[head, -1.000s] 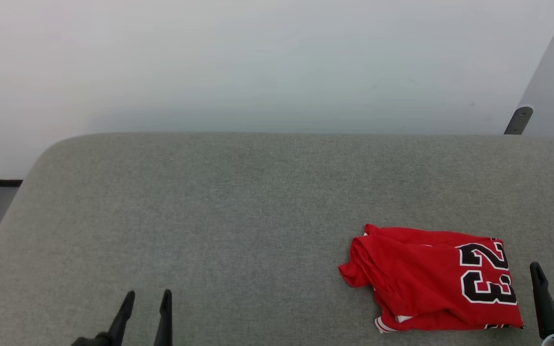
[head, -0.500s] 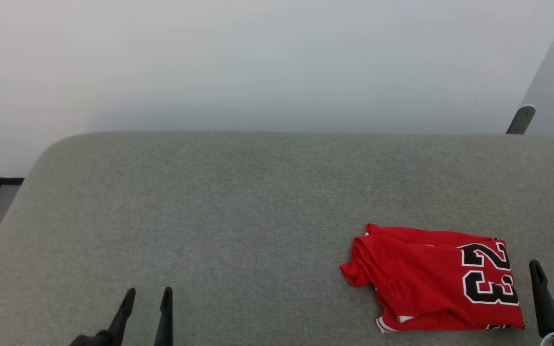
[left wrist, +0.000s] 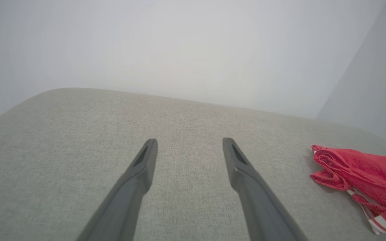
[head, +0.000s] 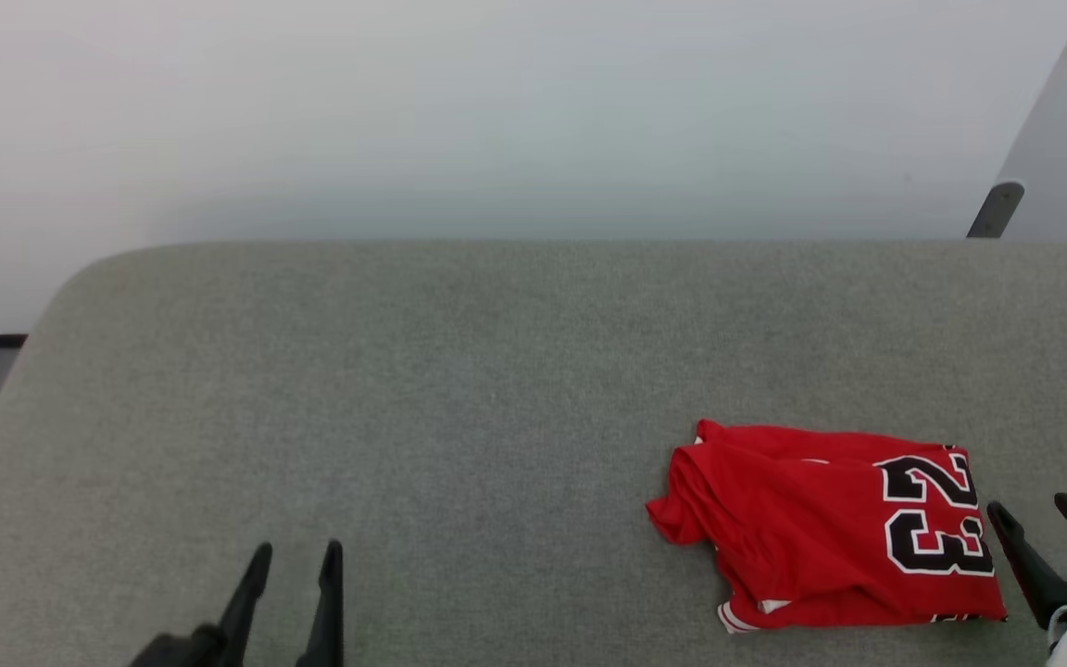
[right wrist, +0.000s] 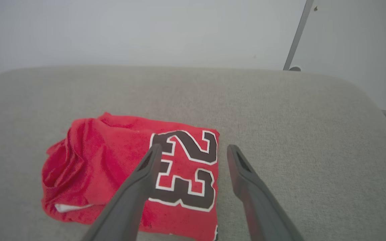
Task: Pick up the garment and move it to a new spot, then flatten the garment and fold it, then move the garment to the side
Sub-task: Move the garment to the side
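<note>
Grey fabric surface [head: 496,371]: your garment [head: 811,528] lies by its front right corner, long axis left-right, "23" end rightward; left gripper [head: 298,548], right gripper [head: 1031,505] spread

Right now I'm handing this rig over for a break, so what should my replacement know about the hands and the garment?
Left hand: open, empty, over bare grey cushion, well left of the garment.
Right hand: open, empty, beside the garment's right edge.
Garment: only roughly folded, number up, on the cushion's right side; its left edge is bunched.
Done: nothing yet.
Left: pick up the garment and move it to a new spot, flatten it, fold it, then move it aside.
</note>
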Tool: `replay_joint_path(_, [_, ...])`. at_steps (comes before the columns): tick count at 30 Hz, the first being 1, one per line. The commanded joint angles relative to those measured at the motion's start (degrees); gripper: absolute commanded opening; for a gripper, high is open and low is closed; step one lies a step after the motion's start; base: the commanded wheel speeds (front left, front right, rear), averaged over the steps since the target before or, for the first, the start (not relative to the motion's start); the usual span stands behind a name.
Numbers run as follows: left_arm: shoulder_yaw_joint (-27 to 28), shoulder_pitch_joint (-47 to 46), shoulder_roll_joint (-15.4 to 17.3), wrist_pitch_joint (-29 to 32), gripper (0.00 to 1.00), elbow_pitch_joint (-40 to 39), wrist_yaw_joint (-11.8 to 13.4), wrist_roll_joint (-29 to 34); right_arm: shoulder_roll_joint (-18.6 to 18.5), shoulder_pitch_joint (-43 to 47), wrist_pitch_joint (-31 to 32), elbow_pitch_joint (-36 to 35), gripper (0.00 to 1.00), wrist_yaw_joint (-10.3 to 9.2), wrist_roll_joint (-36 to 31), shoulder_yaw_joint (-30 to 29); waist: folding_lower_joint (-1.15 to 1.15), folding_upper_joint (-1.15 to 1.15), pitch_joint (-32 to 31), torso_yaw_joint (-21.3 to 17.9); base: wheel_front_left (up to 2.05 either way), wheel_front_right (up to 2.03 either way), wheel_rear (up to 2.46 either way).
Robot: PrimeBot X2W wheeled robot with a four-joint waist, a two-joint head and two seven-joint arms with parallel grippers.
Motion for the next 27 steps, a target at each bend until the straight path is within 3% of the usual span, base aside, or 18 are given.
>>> replay_joint_path(1, [0.04,-1.25,0.22,0.01,1.0,-0.19,-0.15,0.17,-1.31,-1.4,2.24,0.28,1.0,-0.04,0.62,1.01,0.0,0.0,1.23,-0.33,0.0,0.0,0.0])
replay_joint_path(6, [-0.84,-4.45,0.08,0.01,1.0,-0.42,-0.15,1.47,-7.06,-7.06,17.83,2.87,1.0,-0.04,5.94,4.27,0.0,0.0,4.76,-0.2,0.0,0.0,0.0])
replay_joint_path(10, [-1.79,-7.69,-0.22,0.01,1.0,-1.62,-0.15,2.87,-9.06,-12.01,26.98,5.72,1.0,-0.04,9.64,4.94,0.0,0.0,7.95,0.39,0.0,0.0,0.0])
replay_joint_path(16, [-3.14,-11.49,-0.28,0.01,1.0,-3.02,-0.15,5.28,-8.67,-18.32,31.93,11.03,1.0,-0.04,12.42,8.55,0.0,0.0,11.87,1.54,0.0,0.0,0.0])
replay_joint_path(23, [-4.28,-14.05,-0.02,0.01,1.0,-2.74,-0.15,7.1,-7.22,-19.49,34.32,15.56,1.0,-0.02,14.52,13.75,0.0,0.0,14.25,2.0,0.0,0.0,0.0])
replay_joint_path(24, [-4.34,-14.25,0.12,0.01,1.0,-2.68,-0.15,7.0,-6.91,-19.85,33.63,15.56,0.93,-0.03,14.63,14.48,0.0,0.0,14.48,1.79,0.0,0.0,0.0])
replay_joint_path(25, [-4.33,-14.48,0.15,0.01,1.0,-2.67,-0.15,6.72,-6.51,-20.34,32.53,15.52,0.44,-0.02,14.86,14.84,0.0,0.0,14.69,1.48,0.0,0.0,0.0])
replay_joint_path(26, [-4.44,-14.6,0.25,0.01,1.0,-2.58,-0.15,6.33,-6.05,-20.78,31.49,15.82,0.02,-0.02,15.23,14.92,0.0,0.0,14.86,1.14,0.0,0.0,0.0])
replay_joint_path(27, [-4.45,-14.7,0.39,0.01,1.0,-2.53,-0.15,6.2,-5.75,-21.12,30.57,15.89,0.0,-0.01,15.45,15.28,0.0,0.0,15.01,0.71,0.0,0.0,0.0])
